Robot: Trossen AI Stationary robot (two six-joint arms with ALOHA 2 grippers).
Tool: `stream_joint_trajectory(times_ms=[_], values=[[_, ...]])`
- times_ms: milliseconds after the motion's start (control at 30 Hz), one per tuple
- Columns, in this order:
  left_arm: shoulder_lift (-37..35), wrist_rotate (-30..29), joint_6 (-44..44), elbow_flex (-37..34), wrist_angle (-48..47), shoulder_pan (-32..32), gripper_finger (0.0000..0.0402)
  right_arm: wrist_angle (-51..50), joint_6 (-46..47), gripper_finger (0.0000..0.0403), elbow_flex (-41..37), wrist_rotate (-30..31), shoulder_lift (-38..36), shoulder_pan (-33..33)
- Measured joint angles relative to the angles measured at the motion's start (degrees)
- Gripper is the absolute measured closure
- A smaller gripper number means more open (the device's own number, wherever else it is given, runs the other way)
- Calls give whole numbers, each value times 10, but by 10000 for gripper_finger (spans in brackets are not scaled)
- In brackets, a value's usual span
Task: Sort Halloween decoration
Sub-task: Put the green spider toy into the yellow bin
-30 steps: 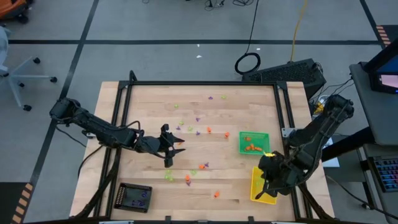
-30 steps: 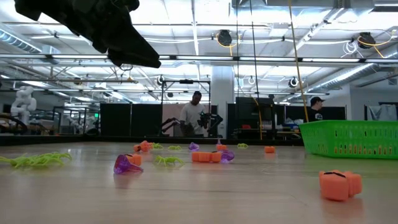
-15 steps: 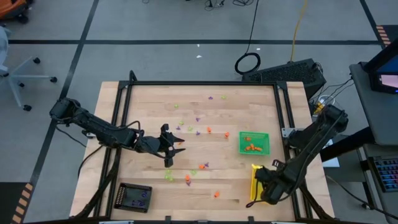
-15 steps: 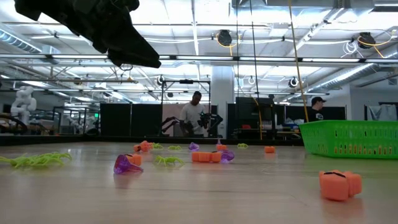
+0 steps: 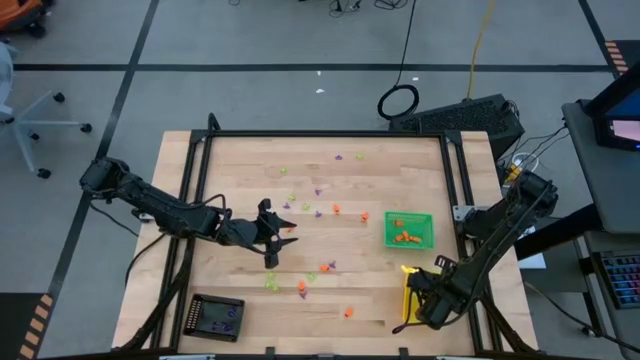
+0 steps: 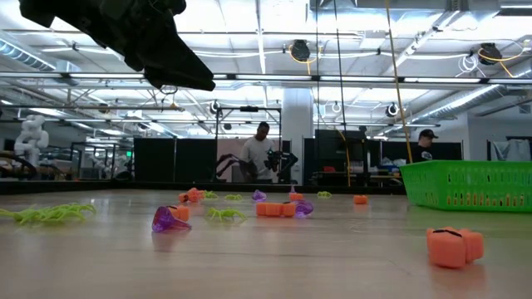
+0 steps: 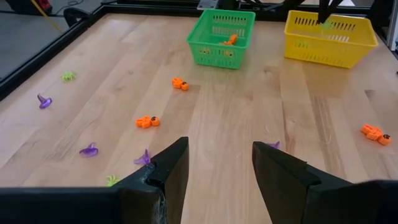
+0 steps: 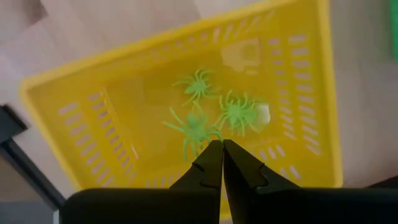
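A: Right gripper [image 8: 222, 163]?
B: Fingers closed on a green spider, above yellow tray [image 8: 74, 118] holding 2 green spiders [image 8: 214, 115].
A: Left gripper [image 7: 217, 165]?
B: Fingers apart, empty, over the surface [image 5: 380, 300]; trinkets [image 7: 147, 121] scattered there.

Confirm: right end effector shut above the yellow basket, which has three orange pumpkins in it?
Not quite. The right end effector is shut above the yellow basket, but the right wrist view shows two lime green spiders in it and a third held in the fingers, not orange pumpkins. The orange pieces lie in the green basket, as the high view shows.
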Motion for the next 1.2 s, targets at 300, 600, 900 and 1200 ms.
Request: stream_joint_trajectory(times_ms=[300,600,900,1200], values=[[0,0,0,0,0,0,221,0,4,402,0,1,0,-1],[0,0,0,0,0,0,221,-14,20,365,0,1,0,-1],[0,-1,0,0,0,0,221,-34,25,322,9,-13,0,-1],[0,-4,0,0,0,0,221,-32,16,323,100,57,0,10]])
